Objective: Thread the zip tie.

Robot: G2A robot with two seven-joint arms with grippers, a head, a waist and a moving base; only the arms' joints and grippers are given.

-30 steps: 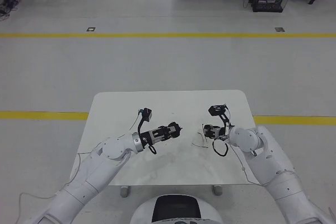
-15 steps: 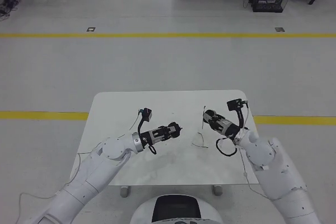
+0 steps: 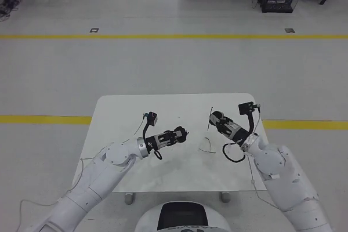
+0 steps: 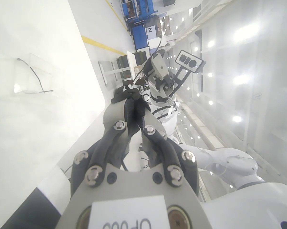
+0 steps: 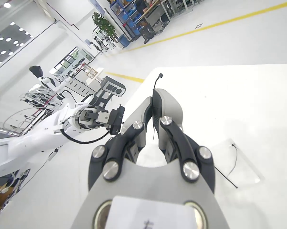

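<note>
Black and thin, the zip tie [image 5: 156,80] [image 3: 210,116] stood up from the right gripper [image 5: 153,98] [image 3: 214,119]. Its small square head poked out past the fingertips, and the rest of the strap ran back between the two pads. That gripper was pinched tight on the strap and hung above the right half of the white table [image 3: 162,110] [image 5: 229,96], lifted off its surface.

The left gripper [image 4: 133,103] [image 3: 184,134] was over the middle of the table, facing the right one with a gap between them. Its fingers were pressed together at the tips with no gap visible. Whether anything was caught between the dark pads could not be made out.

Two spare ties [image 3: 207,148] [image 4: 36,76] [image 5: 234,159] lay flat on the table between the grippers, nearer the robot. One, curved, rested on a clear plastic sheet [image 5: 249,168] [image 4: 38,59].
</note>
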